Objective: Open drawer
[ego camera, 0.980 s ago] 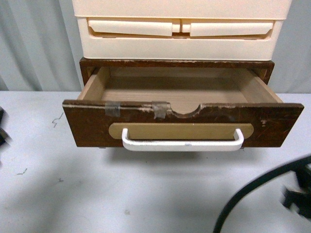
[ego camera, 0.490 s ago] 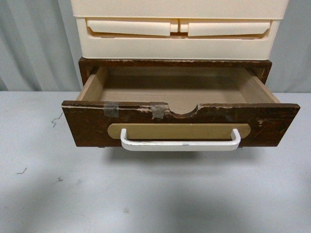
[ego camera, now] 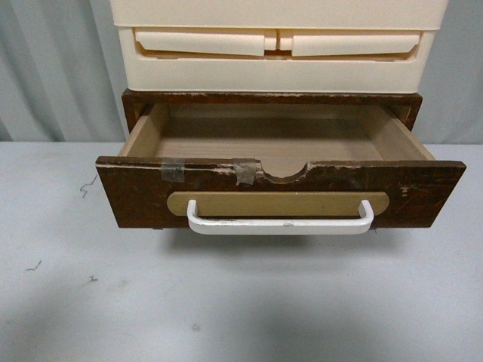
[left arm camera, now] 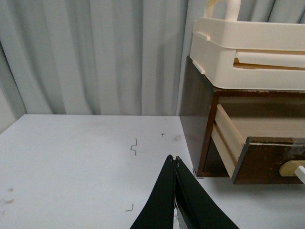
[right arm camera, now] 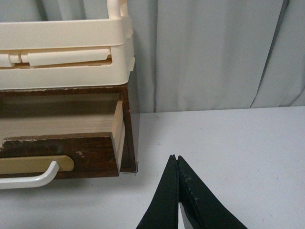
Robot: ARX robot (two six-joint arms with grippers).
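Observation:
The dark brown wooden drawer (ego camera: 143,200) is pulled out of its brown case, its pale wood inside empty. Its front has a white bar handle (ego camera: 279,224) on a tan oval plate, a semicircular notch and grey tape on the top edge. Neither arm shows in the front view. My left gripper (left arm camera: 174,159) is shut and empty above the white table, off the drawer's left corner (left arm camera: 267,160). My right gripper (right arm camera: 175,158) is shut and empty above the table, off the drawer's right corner (right arm camera: 95,155).
A cream plastic drawer unit (ego camera: 279,45) stands on top of the brown case. The white table (ego camera: 241,302) stretches in front of the drawer, with small dark marks on its left part. Grey curtains hang behind.
A second ago a dark arm and cable showed at the front view's right edge and a dark bit at its left edge. Both have left that view. The drawer stays open.

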